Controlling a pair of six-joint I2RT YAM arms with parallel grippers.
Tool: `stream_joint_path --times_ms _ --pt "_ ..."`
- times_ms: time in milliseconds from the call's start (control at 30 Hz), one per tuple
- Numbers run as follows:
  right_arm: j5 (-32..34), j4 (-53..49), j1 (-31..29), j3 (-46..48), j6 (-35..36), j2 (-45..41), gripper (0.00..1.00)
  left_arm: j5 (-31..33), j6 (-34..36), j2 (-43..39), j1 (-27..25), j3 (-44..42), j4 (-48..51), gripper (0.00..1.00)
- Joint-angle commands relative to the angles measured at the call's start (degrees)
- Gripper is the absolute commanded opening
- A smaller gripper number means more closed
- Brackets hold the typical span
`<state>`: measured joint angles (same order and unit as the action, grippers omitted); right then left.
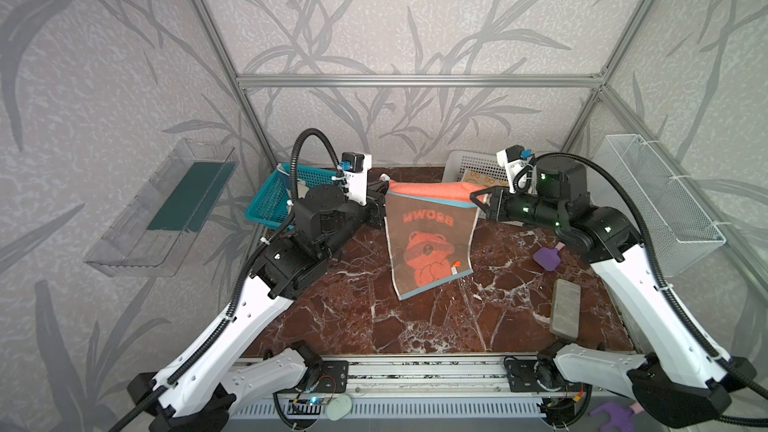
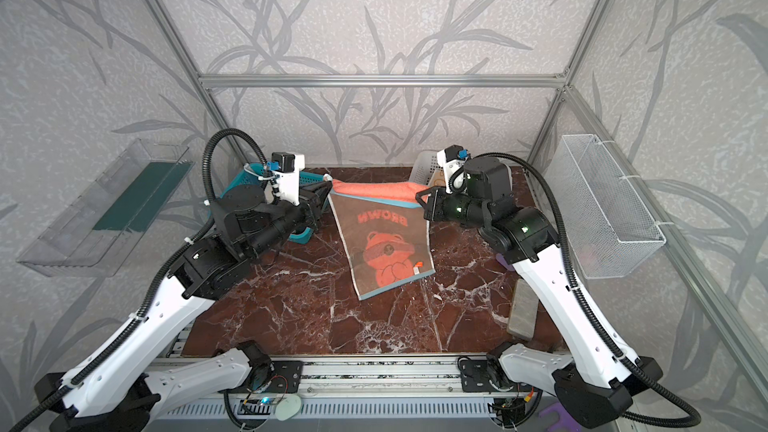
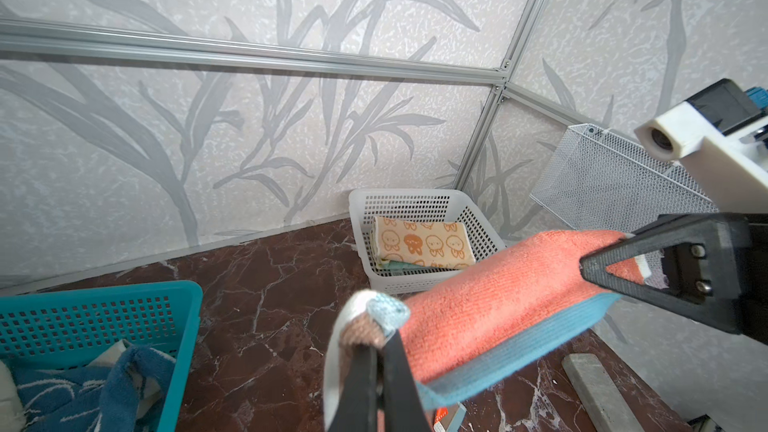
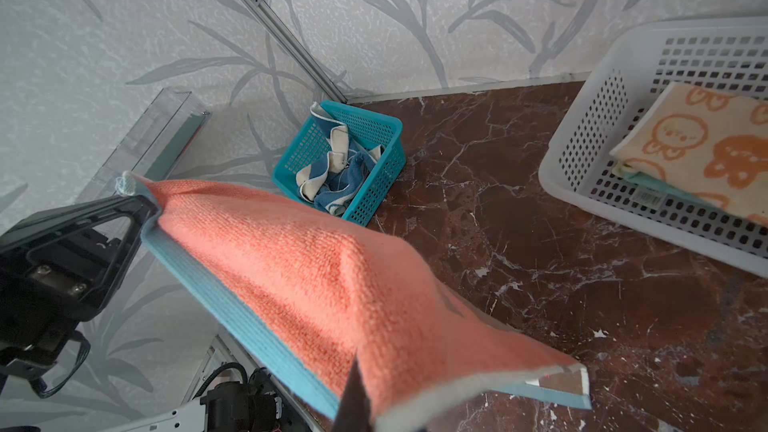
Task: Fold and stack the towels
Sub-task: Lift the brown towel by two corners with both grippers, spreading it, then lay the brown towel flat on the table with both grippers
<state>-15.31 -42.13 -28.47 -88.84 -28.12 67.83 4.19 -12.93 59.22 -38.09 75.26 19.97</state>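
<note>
Marble in dark red-brown with white veins covers the bench (image 1: 353, 317), which sits inside an aluminium frame (image 1: 415, 81) with walls papered in grey leaves (image 1: 374, 14). A clear tray (image 1: 162, 209) hangs on the left wall and a white wire basket (image 1: 660, 201) on the right one. At the back of the bench stand a teal basket (image 1: 270, 201) and a white basket (image 1: 469, 161), well apart. Between them the coral towel (image 1: 428, 242) is raised above the bench, stretched by its upper corners: the left pincer (image 1: 385, 192) is clenched on one corner and the right pincer (image 1: 475, 197) on the other. Its top edge folds over and its bear print and lettering read reversed. Whether its lower hem touches the marble I cannot tell. Both arms cover much of the two baskets in both top views; the wrist views show a folded cream towel (image 3: 419, 242) lying in the white one, with only the edge of another cloth visible beneath it, and a crumpled blue-and-cream towel (image 4: 336, 172) in the teal one. Near the right arm lie a grey block (image 1: 565, 313) and a small purple thing (image 1: 546, 259) that is too small to make out.
</note>
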Motion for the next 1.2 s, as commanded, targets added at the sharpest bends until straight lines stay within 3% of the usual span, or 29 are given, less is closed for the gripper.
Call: stream_joint_path --times_ms 0,267,500,600,700,767,833,933,1067,1167 --pt "6.52 -6.86 1.09 -2.29 2.54 -4.85 0.00 5.36 3.93 -2.15 1.42 2.71 2.46 0.00" --pt "5.46 -12.64 0.98 -8.39 3.25 -9.65 0.00 -0.29 4.25 -6.03 -1.28 4.15 3.20 0.00" --pt "0.20 -16.27 1.01 -15.07 2.92 -11.98 0.00 12.44 11.91 -4.92 -16.03 14.06 10.97 0.00" --pt "0.47 -21.52 1.02 -18.60 1.73 -9.98 0.00 13.71 10.01 -2.04 -16.67 18.64 15.18 0.00" --pt "-0.17 -23.45 1.02 -17.06 1.02 -6.99 0.00 20.43 6.42 2.67 -15.98 23.32 22.49 0.00" --pt "-1.66 -21.35 1.00 -13.02 1.57 -4.71 0.00 18.19 4.22 6.23 -10.87 26.06 28.04 0.00" --pt "-2.88 -17.71 1.11 -8.33 1.82 -1.19 0.00 6.87 -0.84 8.85 0.13 25.53 30.45 0.00" --pt "-3.52 -12.25 1.26 -3.95 3.15 6.50 0.00 -3.52 -3.61 12.17 9.36 20.02 26.14 0.00" --pt "-3.34 -5.57 2.50 -2.57 3.98 19.53 0.00 -14.00 -6.74 18.91 17.40 11.65 15.61 0.00" --pt "-5.10 -1.49 3.96 -4.09 4.09 30.36 0.00 -16.97 -8.06 25.10 20.67 6.32 6.32 0.00"
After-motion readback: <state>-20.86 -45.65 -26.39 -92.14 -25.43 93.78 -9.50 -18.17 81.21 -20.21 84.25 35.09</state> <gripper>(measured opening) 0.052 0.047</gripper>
